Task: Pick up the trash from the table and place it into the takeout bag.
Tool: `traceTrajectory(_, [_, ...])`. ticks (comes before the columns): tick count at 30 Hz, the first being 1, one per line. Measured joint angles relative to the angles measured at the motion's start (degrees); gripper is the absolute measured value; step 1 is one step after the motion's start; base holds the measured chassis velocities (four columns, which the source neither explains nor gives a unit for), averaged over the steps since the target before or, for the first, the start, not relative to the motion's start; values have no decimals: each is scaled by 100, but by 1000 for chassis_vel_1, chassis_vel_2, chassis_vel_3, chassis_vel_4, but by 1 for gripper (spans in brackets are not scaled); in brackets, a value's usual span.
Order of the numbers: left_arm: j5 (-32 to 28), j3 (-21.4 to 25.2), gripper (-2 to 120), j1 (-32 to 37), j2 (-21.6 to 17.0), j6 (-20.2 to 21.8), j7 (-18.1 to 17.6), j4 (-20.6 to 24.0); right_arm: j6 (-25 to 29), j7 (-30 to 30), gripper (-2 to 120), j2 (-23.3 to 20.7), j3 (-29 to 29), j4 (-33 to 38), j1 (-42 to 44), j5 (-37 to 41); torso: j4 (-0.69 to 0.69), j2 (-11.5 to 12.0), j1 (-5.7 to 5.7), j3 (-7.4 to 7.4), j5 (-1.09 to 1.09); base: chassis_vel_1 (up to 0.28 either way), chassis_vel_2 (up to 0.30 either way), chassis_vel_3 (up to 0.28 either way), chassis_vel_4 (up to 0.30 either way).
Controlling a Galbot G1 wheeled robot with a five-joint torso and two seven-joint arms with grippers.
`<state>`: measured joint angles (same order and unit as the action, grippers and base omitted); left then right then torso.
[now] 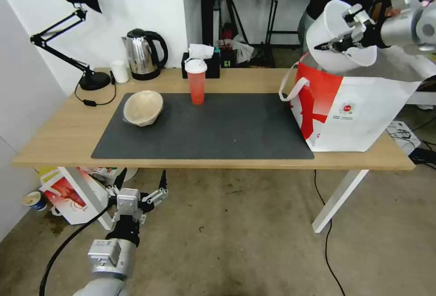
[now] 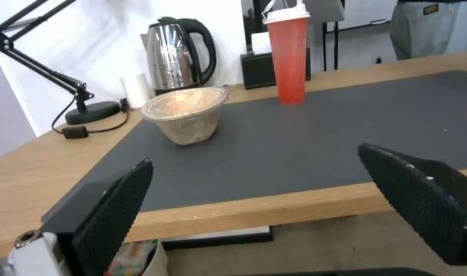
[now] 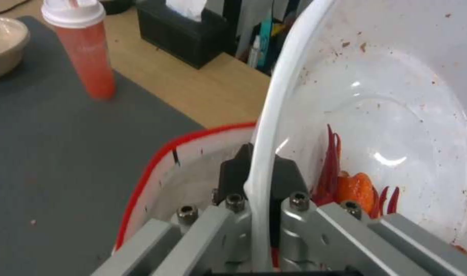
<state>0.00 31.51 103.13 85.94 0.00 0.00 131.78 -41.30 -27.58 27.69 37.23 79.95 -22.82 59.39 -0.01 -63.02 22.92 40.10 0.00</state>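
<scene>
- The white bowl point(image 1: 335, 43) is pinched by its rim in the right gripper point(image 1: 328, 45), tipped on its side above the open top of the takeout bag point(image 1: 359, 109), clear of the table.
- In the right wrist view the two dark fingers point(image 3: 233, 174) close on either side of the thin white rim, one inside the bowl and one outside; red crayfish scraps point(image 3: 348, 184) lie at the low side of the bowl, partly behind the gripper's metal body.
- Below the gripper the bag's red edge and pale lining show; the bag's inside is hidden by the bowl in both views, so what it holds cannot be told.
- The bag stands on the table point(image 1: 59, 137) at its right end, one white strap handle hanging over the side toward the mat point(image 1: 218, 127); its far side is covered by the bowl and the arm.
- Away from the right gripper, across the mat, stands the red cup point(image 1: 196, 82) with its white lid, upright at the mat's back edge, and the beige bowl point(image 1: 143, 107), upright, with a clear film across its mouth.
- Behind the cup is a black tissue box point(image 1: 200, 66), half hidden by it; farther along are a kettle point(image 1: 143, 55), a small white cup point(image 1: 119, 71) and a desk lamp point(image 1: 77, 32).
- The left gripper point(image 1: 141, 182) hangs below the table's front edge with its fingers spread wide, holding nothing.
</scene>
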Motion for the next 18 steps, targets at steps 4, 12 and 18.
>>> traceTrajectory(4, [0, 0, 100, 0, 0, 0, 0, 0, 0, 2, 0, -27, -193, 3, 258, -49, 1, 0, 0, 0, 1, 0, 0, 0, 0])
traceTrajectory(12, [0, 0, 100, 0, 0, 0, 0, 0, 0, 9, 0, -36, -450, -3, 534, -106, 0, 0, 0, 0, 0, 0, 0, 0, 0])
traceTrajectory(18, [0, 0, 100, 0, 0, 0, 0, 0, 0, 21, 0, -20, -511, 0, 559, -91, 0, 0, 0, 0, 0, 0, 0, 0, 0])
